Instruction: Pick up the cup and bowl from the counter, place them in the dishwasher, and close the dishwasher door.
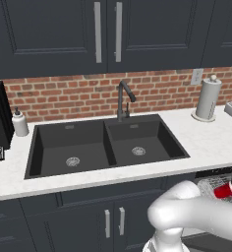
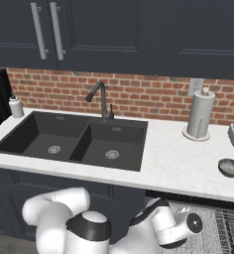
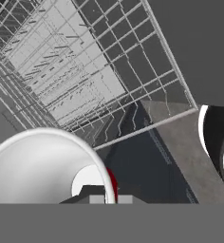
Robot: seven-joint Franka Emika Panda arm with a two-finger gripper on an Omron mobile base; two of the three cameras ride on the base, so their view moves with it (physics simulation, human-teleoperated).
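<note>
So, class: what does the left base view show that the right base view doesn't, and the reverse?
Left base view: a small red cup, tilted above the pale grey wire dishwasher rack.
Right base view: a grey metal bowl on the white marbled counter, right of the sink.
Both: the black double sink, dark tap, white paper-towel roll and white soap bottle.

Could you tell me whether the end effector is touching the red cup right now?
Touching: in the hand view, the shut end effector clamps the cup at its rim, above the dishwasher rack.
</note>
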